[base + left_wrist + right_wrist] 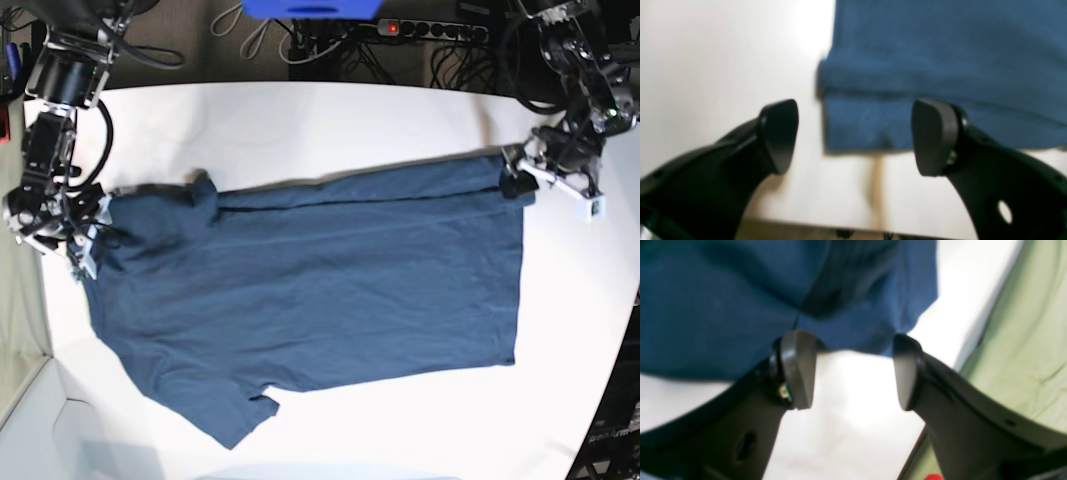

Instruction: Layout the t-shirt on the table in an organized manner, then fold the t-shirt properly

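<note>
Lay flat and spread across the large smooth white table [330, 120]: the plain dark navy-blue short-sleeved cloth t-shirt [320, 300], long axis running from collar end to hem end. Stood at the shirt's collar-and-sleeve end, jaws apart and empty, tips at the cloth edge: the black right gripper [853, 370]. Stood at the shirt's far hem corner, jaws wide apart and empty: the black left gripper [855, 136]. Each end equally near its own arm.
</note>
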You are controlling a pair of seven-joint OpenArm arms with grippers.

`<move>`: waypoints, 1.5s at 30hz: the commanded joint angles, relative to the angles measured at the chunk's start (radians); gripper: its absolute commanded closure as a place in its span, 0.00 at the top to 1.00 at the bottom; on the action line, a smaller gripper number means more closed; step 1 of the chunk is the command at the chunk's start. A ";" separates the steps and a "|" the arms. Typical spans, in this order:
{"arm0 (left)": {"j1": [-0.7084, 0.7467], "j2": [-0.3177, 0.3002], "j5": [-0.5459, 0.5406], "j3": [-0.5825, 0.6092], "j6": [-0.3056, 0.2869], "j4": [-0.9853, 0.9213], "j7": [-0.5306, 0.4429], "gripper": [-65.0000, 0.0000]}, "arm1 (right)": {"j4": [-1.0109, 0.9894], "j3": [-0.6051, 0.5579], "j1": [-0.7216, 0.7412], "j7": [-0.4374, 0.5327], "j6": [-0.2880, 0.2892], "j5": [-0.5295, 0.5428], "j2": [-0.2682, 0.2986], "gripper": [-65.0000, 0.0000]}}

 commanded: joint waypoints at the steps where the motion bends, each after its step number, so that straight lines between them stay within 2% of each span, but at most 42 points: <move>1: -0.014 -0.006 -0.018 0.000 -0.001 0.007 -0.018 0.79 | 0.017 0.004 0.023 0.011 -0.005 0.005 0.016 0.56; 14: 0.036 0.012 -0.008 -0.001 0.001 -0.016 -0.019 0.79 | 0.016 0.002 0.024 0.011 -0.005 0.005 0.014 0.56; 20: 0.028 0.012 -0.008 0.002 0.001 -0.104 -0.019 0.79 | 0.010 0.004 0.023 0.051 -0.005 0.005 0.011 0.56; 29: 0.003 0.010 -0.016 0.004 -0.001 -0.170 -0.019 0.78 | 0.010 0.004 0.023 0.051 -0.005 0.005 0.014 0.56; 31: 0.003 0.010 -0.018 0.004 -0.005 -0.176 -0.019 0.71 | 0.010 0.004 0.023 0.051 -0.005 0.005 0.016 0.56; 32: 0.002 0.010 -0.018 0.004 -0.030 -0.177 -0.019 0.63 | 0.010 0.004 0.023 0.051 -0.005 0.005 0.017 0.56; 36: 0.000 0.010 -0.007 0.002 -0.156 -0.179 -0.019 0.22 | 0.010 0.004 0.023 0.051 -0.005 0.005 0.017 0.56; 38: 0.000 0.010 -0.007 0.002 -0.174 -0.179 -0.019 0.20 | 0.010 0.004 0.023 0.051 -0.005 0.005 0.019 0.56; 43: 0.000 0.010 -0.007 -0.001 -0.174 -0.179 -0.019 0.17 | 0.011 0.006 0.023 0.051 -0.005 0.005 0.039 0.56; 45: 0.000 0.010 -0.007 -0.004 -0.174 -0.179 -0.019 0.10 | 0.014 0.026 0.023 0.051 -0.005 0.005 0.045 0.56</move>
